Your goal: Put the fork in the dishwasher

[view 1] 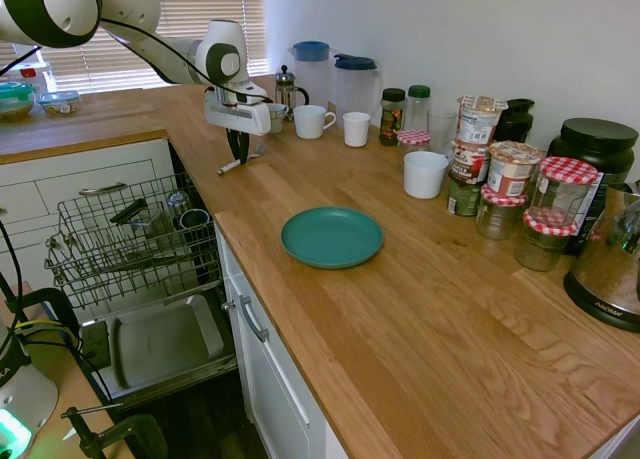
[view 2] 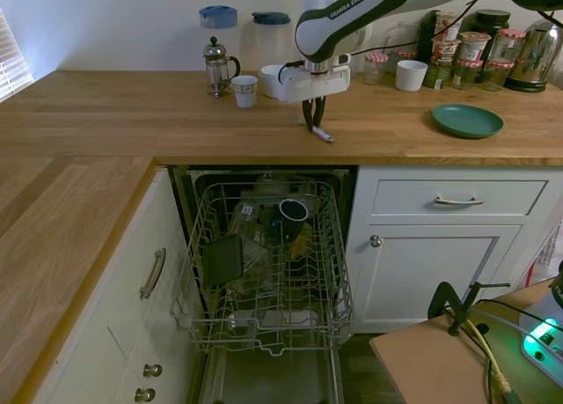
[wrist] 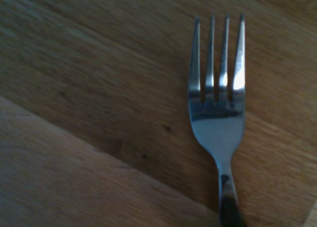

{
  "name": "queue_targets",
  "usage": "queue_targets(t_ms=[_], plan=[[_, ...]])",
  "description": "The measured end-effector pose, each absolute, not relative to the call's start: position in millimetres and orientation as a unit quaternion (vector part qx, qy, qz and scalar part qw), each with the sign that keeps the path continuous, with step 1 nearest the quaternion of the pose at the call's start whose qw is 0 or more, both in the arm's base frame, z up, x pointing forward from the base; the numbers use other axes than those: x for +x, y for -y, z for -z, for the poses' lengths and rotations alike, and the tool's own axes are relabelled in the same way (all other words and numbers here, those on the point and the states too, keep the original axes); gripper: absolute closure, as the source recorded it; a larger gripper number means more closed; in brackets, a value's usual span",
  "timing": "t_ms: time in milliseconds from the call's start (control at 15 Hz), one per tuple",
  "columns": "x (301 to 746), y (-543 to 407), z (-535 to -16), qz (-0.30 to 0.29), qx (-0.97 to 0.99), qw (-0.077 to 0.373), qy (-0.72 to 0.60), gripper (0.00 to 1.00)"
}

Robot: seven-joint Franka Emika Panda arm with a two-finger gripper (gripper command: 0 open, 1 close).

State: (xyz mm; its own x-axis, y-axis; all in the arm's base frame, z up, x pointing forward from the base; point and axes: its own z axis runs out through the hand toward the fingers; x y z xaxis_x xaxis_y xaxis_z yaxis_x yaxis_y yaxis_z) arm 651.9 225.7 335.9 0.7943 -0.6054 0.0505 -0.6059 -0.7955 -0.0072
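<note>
In the first exterior view the white arm reaches in from the upper left, and its jaws point down at the wooden bench, partly open by the handle of the fork. The fork lies on the wood near the bench's front edge. Below and to the left, the dishwasher stands open, with its wire rack pulled out and its grey door dropped flat. A green plate lies well apart from the fork, further along the bench. Three white mugs, a French press, two jugs, and a crowd of jars and tubs line the back wall. Slatted blinds cover a window at the upper left.

The second exterior view looks at the cabinet fronts head on. Here the jaws hang over the bench, and the fork shows only as a short sliver on the bench edge. This view looks down into the rack, which holds a dark mug, a glass and a dark square container. White drawers with metal handles flank the opening.

The wrist view shows what neither wide view can: four bright tines and the neck of the fork over the wood grain, with a plank seam running diagonally.
</note>
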Motion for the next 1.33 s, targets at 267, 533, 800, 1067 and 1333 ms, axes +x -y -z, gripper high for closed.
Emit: queue_targets(t_ms=[267, 533, 800, 1067, 1333], plan=[[654, -212, -339, -0.024, 0.938, 0.011, 0.346, 1.00], [635, -191, -379, -0.035, 0.924, -0.002, 0.380, 1.00], [583, -180, -403, -0.048, 0.910, -0.014, 0.411, 1.00], [521, -176, -407, -0.062, 0.890, -0.029, 0.450, 1.00], [478, -167, -412, -0.080, 0.886, -0.034, 0.455, 1.00]])
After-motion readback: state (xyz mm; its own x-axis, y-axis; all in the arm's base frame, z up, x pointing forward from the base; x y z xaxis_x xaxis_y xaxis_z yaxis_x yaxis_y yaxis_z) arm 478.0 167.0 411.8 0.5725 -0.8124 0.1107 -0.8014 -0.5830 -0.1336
